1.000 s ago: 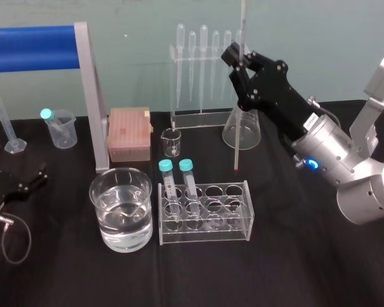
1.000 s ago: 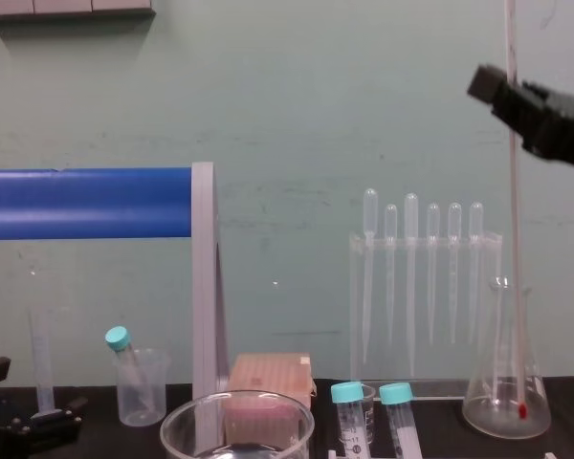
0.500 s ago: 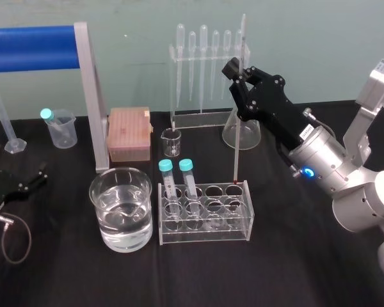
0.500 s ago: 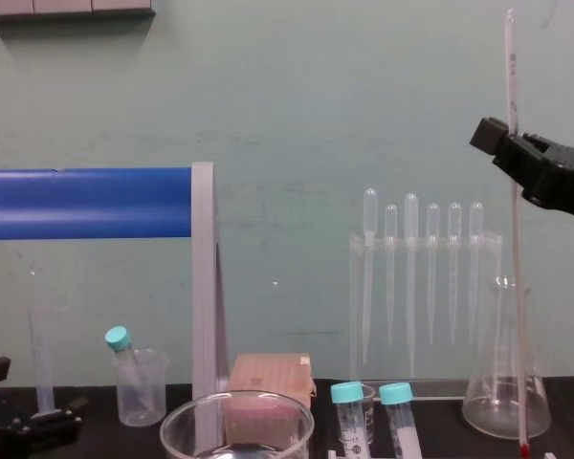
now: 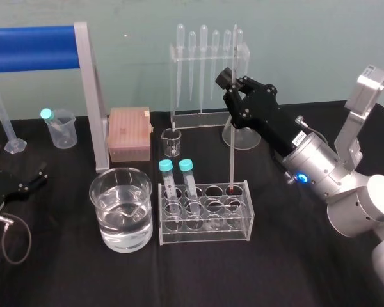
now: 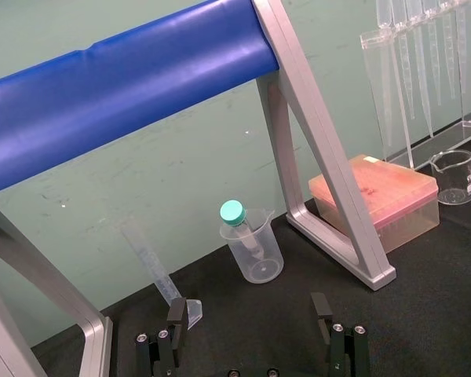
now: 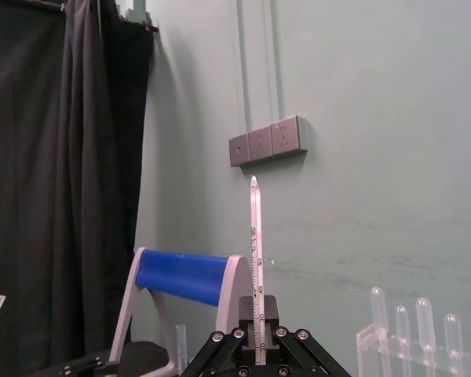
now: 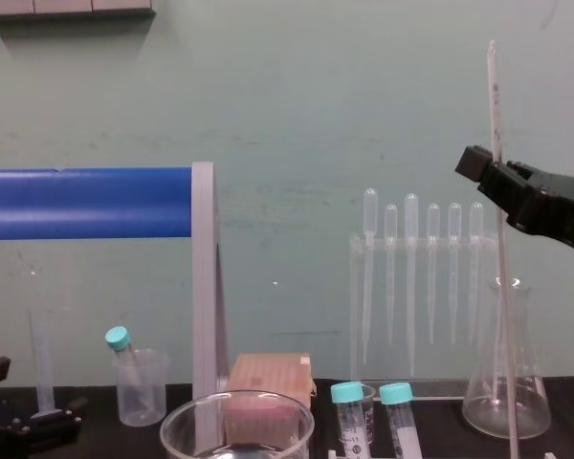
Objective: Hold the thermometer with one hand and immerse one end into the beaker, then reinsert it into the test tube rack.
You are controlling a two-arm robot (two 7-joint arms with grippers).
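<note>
Glass in hand: clamps the thermometer (image 5: 232, 147) with right gripper (image 5: 232, 82), long axis vertical, red tip straight below at the rack (image 5: 205, 222), back-right hole.

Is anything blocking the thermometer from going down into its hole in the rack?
Nothing visible does. The right gripper holds the thermometer upright with its red tip at the back right hole of the test tube rack. The two capped tubes stand in holes farther left, apart from it. The left gripper rests open, far left.
</note>
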